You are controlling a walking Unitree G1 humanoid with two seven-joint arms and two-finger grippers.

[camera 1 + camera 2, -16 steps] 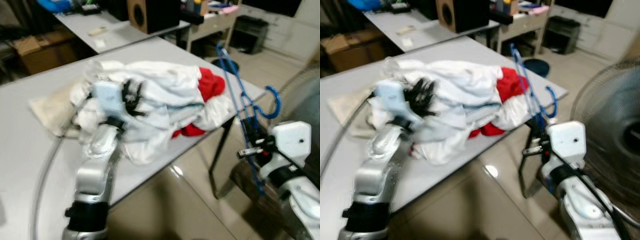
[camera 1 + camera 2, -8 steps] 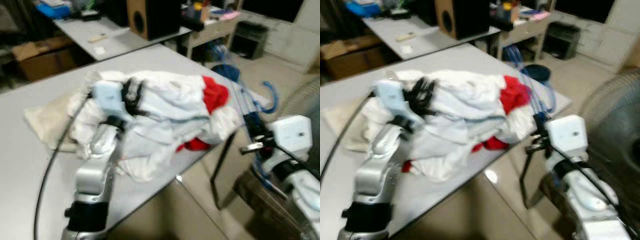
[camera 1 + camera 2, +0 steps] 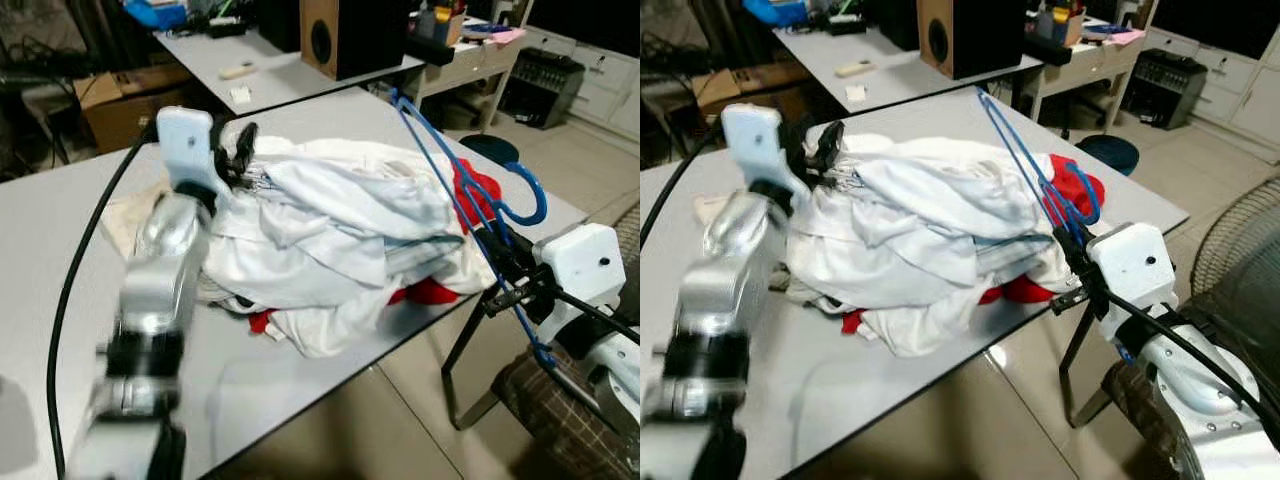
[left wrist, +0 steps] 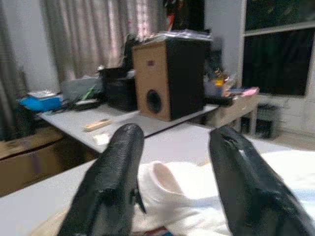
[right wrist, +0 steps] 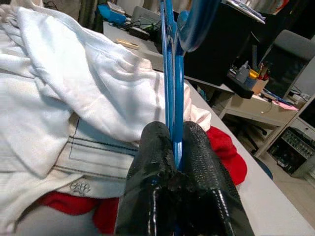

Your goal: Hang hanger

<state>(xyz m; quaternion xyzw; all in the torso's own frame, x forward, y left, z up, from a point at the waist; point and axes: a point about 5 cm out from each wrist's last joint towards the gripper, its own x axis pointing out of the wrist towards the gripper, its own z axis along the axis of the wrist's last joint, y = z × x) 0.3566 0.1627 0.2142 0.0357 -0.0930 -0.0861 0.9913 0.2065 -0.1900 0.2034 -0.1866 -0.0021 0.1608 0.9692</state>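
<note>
Currently the right gripper [image 5: 174,147] has its two black fingers pressed together on a thin blue wire clothes hanger [image 3: 450,180], held off the near right edge of the grey table [image 3: 60,230]. Hanger's frame slants up across a heap of crumpled white garments [image 3: 330,230]; a red cloth [image 3: 1072,190] pokes out beneath. Left gripper [image 4: 170,169] is raised above the heap's far left side, fingers spread apart, holding nothing. Wooden-fronted black speaker [image 4: 170,78] stands on the table behind.
</note>
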